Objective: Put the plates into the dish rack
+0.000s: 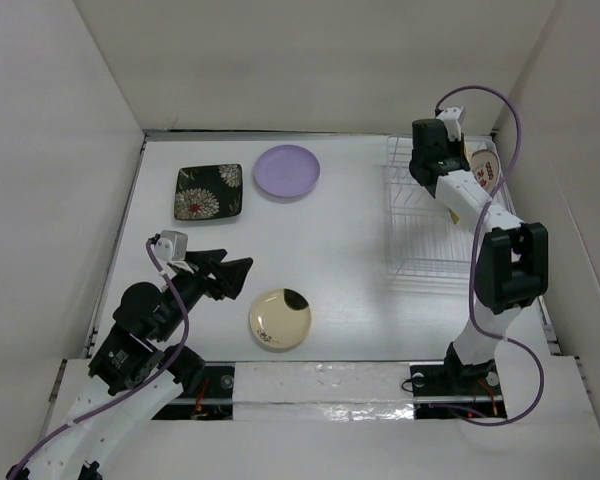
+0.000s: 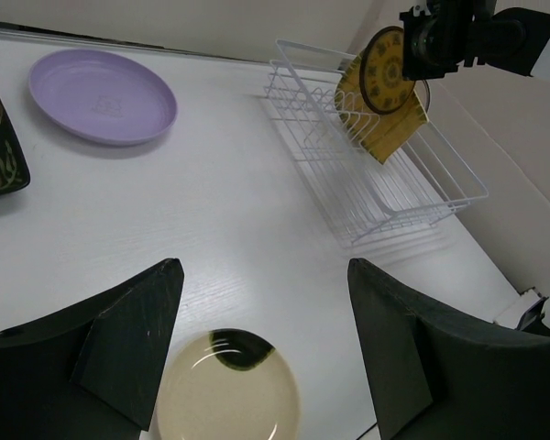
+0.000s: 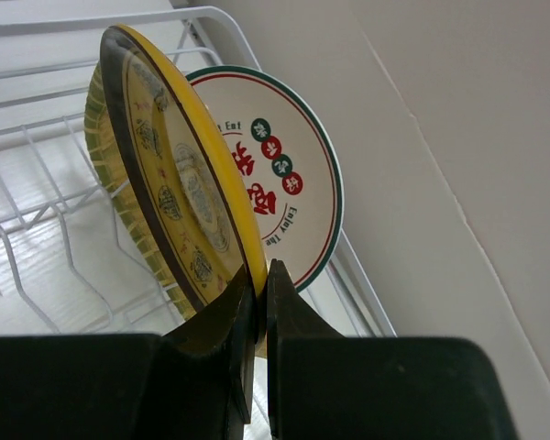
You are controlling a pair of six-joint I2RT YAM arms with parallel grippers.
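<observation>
My right gripper (image 3: 261,282) is shut on the rim of the brown-gold plate (image 3: 174,197) and holds it upright over the far end of the white wire dish rack (image 1: 428,225). The white plate with red marks (image 3: 289,170) stands behind it, and the yellow woven square plate (image 3: 96,124) stands behind it too. My left gripper (image 2: 264,275) is open and empty above the cream plate with the black patch (image 2: 227,394). The lilac plate (image 1: 287,171) and the black floral square plate (image 1: 208,191) lie flat at the far left. The glossy tan plate is out of view.
White walls enclose the table on three sides. The rack (image 2: 376,183) sits close to the right wall. The right arm (image 1: 505,265) reaches over the rack's right side.
</observation>
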